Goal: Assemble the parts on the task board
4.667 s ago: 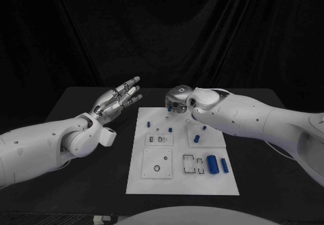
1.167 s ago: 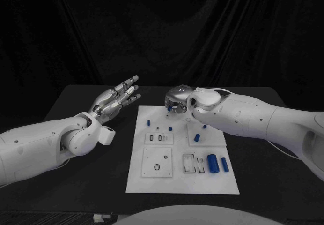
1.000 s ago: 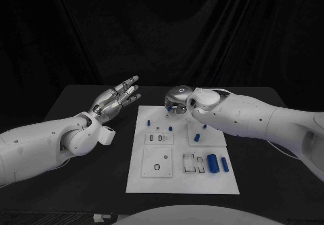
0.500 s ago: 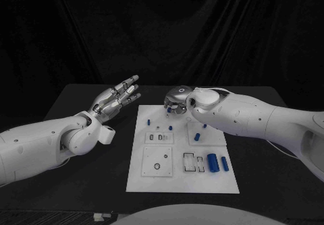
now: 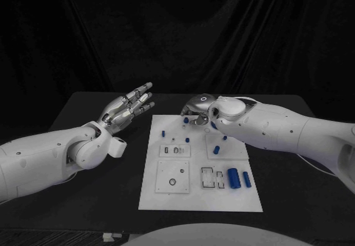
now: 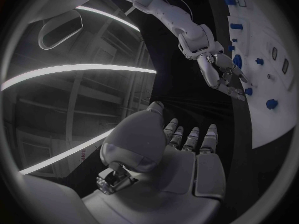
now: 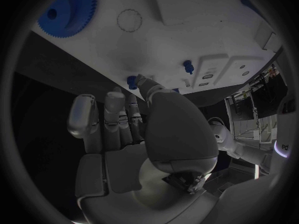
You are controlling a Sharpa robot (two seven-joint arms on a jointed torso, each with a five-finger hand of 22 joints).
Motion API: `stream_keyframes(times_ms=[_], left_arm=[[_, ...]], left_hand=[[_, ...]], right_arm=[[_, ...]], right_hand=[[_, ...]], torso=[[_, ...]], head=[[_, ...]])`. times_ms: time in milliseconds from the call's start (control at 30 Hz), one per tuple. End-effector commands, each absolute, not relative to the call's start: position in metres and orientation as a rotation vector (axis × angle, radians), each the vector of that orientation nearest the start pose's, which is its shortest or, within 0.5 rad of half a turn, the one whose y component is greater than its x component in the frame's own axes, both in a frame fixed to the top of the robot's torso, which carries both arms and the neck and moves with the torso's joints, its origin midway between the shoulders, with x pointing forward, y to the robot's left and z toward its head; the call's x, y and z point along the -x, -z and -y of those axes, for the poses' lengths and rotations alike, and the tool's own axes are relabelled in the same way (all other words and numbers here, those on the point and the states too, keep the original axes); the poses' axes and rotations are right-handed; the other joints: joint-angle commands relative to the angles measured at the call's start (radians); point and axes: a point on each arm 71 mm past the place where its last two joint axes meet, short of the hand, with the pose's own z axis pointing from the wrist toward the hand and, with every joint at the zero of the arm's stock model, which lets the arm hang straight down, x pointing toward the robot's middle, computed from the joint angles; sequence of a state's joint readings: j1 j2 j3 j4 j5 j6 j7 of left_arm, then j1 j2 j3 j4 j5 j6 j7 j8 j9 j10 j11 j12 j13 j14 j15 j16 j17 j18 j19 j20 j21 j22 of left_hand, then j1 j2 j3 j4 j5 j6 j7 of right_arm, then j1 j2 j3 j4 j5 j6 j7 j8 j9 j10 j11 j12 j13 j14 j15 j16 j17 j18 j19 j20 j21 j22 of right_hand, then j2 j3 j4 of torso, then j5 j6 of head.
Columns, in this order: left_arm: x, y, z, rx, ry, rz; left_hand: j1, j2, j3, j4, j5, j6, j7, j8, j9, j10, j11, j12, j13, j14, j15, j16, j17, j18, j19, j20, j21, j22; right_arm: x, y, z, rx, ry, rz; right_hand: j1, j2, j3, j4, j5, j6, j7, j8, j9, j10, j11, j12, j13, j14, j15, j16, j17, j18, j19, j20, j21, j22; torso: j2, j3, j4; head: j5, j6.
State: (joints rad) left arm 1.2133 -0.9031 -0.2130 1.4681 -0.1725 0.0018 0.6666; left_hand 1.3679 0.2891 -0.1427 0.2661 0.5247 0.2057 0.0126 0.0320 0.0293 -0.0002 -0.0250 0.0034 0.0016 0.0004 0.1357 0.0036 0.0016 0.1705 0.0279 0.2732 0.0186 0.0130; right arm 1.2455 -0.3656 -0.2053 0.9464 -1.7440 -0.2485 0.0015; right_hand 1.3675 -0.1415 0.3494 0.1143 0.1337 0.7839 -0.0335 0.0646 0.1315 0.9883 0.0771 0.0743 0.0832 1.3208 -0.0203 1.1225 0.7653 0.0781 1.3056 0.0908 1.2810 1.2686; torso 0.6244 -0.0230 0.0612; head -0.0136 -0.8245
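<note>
Right robot hand (image 5: pixel 197 110) hovers fingers apart over small blue peg (image 5: pixel 185 120) at task board (image 5: pixel 199 202) far edge: light, rigid, slippery, best pinched by its sides; left robot hand (image 5: pixel 127 108) spread, holding nothing.

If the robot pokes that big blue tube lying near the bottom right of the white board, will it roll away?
Probably yes. The big blue tube looks round and lies on its side on the flat task board, so a sideways push would likely roll it toward the thinner blue piece beside it. It looks stiff, likely plastic, so it should not bend. It seems small, so probably light.
</note>
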Motion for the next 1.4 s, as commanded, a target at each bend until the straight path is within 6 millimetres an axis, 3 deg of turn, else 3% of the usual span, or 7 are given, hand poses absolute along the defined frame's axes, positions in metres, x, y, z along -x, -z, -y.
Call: stream_keyframes(times_ms=[33, 233, 500, 600, 700, 800, 1400], left_arm=[[-0.464, 0.214, -0.239, 0.777, 1.791, -1.490], [-0.465, 0.215, -0.241, 0.778, 1.789, -1.492], [-0.465, 0.215, -0.242, 0.779, 1.786, -1.491], [-0.465, 0.215, -0.242, 0.779, 1.787, -1.491], [-0.465, 0.215, -0.242, 0.779, 1.787, -1.492], [-0.465, 0.215, -0.242, 0.779, 1.788, -1.492], [-0.465, 0.215, -0.242, 0.781, 1.786, -1.493]], left_hand=[[0.011, -0.001, 0.007, 0.001, 0.004, 0.006, 0.003, 0.006, 0.001, 0.000, 0.006, -0.003, -0.002, 0.000, 0.006, -0.004, -0.002, 0.011, 0.002, 0.005, 0.005, 0.001], [0.012, 0.000, 0.009, 0.000, 0.005, 0.007, 0.003, 0.006, 0.002, 0.000, 0.006, -0.003, -0.002, 0.000, 0.006, -0.004, -0.002, 0.011, 0.003, 0.005, 0.005, 0.001], [0.014, -0.001, 0.012, -0.002, 0.007, 0.007, 0.004, 0.006, 0.002, 0.000, 0.006, -0.003, -0.002, 0.000, 0.007, -0.004, -0.002, 0.011, 0.003, 0.005, 0.006, 0.001], [0.014, -0.001, 0.012, -0.002, 0.007, 0.007, 0.004, 0.006, 0.002, 0.000, 0.006, -0.003, -0.002, 0.000, 0.007, -0.004, -0.002, 0.011, 0.003, 0.005, 0.006, 0.001], [0.014, -0.001, 0.012, -0.002, 0.007, 0.007, 0.004, 0.006, 0.002, 0.000, 0.006, -0.003, -0.002, 0.000, 0.007, -0.004, -0.002, 0.011, 0.003, 0.005, 0.006, 0.001], [0.015, -0.001, 0.014, -0.002, 0.007, 0.007, 0.004, 0.006, 0.002, 0.000, 0.005, -0.003, -0.002, 0.000, 0.007, -0.004, -0.002, 0.011, 0.003, 0.005, 0.006, 0.001], [0.016, -0.001, 0.015, -0.003, 0.008, 0.007, 0.004, 0.006, 0.002, 0.000, 0.005, -0.003, -0.002, 0.000, 0.007, -0.004, -0.002, 0.011, 0.002, 0.006, 0.005, 0.001]], right_arm=[[-0.552, 0.224, 0.115, 0.623, -0.448, -1.526], [-0.546, 0.198, 0.143, 0.596, -0.470, -1.426], [-0.538, 0.177, 0.191, 0.526, -0.418, -1.429], [-0.537, 0.177, 0.208, 0.471, -0.396, -1.470], [-0.536, 0.180, 0.221, 0.420, -0.375, -1.511], [-0.535, 0.184, 0.228, 0.395, -0.361, -1.534], [-0.531, 0.229, 0.240, 0.356, -0.303, -1.676]], right_hand=[[-0.017, 0.002, -0.025, 0.015, -0.027, -0.004, 0.001, 0.003, -0.006, 0.025, -0.001, 0.014, 0.008, -0.012, 0.001, -0.013, -0.019, 0.017, -0.012, 0.001, -0.017, -0.011], [-0.047, 0.006, -0.087, 0.066, -0.072, 0.009, 0.009, 0.005, -0.017, 0.109, -0.011, 0.074, 0.038, -0.021, -0.004, -0.023, -0.040, 0.020, -0.018, -0.002, -0.038, -0.017], [-0.057, 0.016, -0.175, 0.137, -0.082, 0.178, 0.079, 0.066, 0.023, 0.225, -0.079, 0.513, 0.361, -0.105, -0.039, -0.224, -0.260, 0.063, -0.140, -0.036, -0.266, -0.176], [-0.060, 0.022, -0.191, 0.159, -0.078, 0.202, 0.073, 0.067, 0.043, 0.290, -0.104, 0.928, 0.783, 0.004, -0.049, -0.017, 0.044, 0.040, -0.067, -0.046, -0.201, -0.108], [-0.084, 0.023, -0.200, 0.168, -0.072, 0.204, 0.077, 0.055, 0.062, 0.503, -0.116, 1.388, 1.333, 0.182, -0.063, 0.344, 0.618, -0.002, 0.066, -0.060, -0.003, 0.068], [-0.101, 0.017, -0.194, 0.172, -0.062, 0.204, 0.075, 0.048, 0.073, 0.583, -0.117, 1.496, 1.488, 0.241, -0.067, 0.435, 0.781, -0.023, 0.124, -0.063, 0.091, 0.149], [-0.093, -0.018, -0.169, 0.175, 0.004, 0.124, 0.093, 0.001, 0.086, 0.583, -0.104, 1.496, 1.488, 0.250, -0.076, 0.448, 0.805, -0.062, 0.228, -0.073, 0.241, 0.269]], torso=[[0.000, 0.0007, -0.0006], [0.000, 0.0007, -0.0007], [-0.002, -0.0002, -0.0002], [-0.002, -0.0001, -0.0024], [-0.002, -0.0010, -0.0016], [-0.003, -0.0017, -0.0023], [0.000, 0.0001, -0.0011]], head=[[0.001, 0.003], [0.008, 0.002], [0.013, -0.001], [0.010, 0.003], [0.006, 0.003], [0.003, -0.001], [0.004, -0.005]])
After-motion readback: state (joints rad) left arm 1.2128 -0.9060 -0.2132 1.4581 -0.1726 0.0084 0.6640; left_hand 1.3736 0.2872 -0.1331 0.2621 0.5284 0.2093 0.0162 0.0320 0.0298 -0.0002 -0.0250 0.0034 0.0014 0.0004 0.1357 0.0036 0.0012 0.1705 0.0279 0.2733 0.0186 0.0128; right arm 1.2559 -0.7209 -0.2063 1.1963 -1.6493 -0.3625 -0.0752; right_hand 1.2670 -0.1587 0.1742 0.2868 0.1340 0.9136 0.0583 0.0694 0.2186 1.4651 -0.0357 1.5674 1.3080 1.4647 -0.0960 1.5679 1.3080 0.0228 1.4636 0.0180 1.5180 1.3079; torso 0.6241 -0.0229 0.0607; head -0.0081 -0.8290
